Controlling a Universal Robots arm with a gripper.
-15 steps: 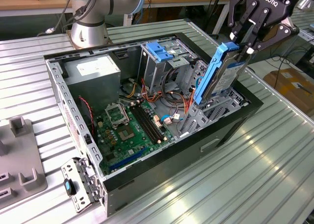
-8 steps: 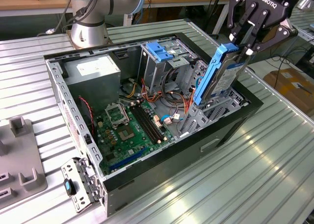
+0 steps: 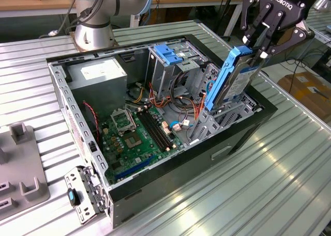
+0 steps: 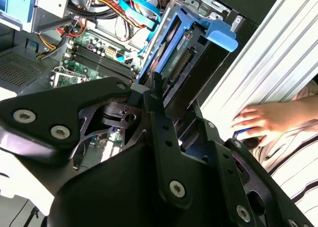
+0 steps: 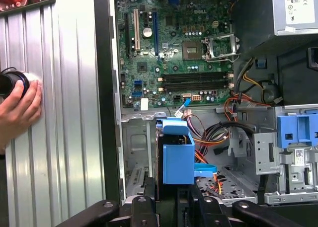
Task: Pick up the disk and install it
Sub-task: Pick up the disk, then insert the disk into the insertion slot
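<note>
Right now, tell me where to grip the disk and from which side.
Its upper end, fingers on either side, from above. The disk stands tilted on edge, lower end inside the computer case, leaving the top free. The gripper holds it there.

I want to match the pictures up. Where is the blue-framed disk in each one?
Exterior view: the disk stands tilted at the exterior view's right, held by the gripper.
Second wrist view: the disk rises just past the gripper.
First wrist view: the disk sits end-on between gripper and motherboard.
Shared landmark: the green motherboard.
</note>
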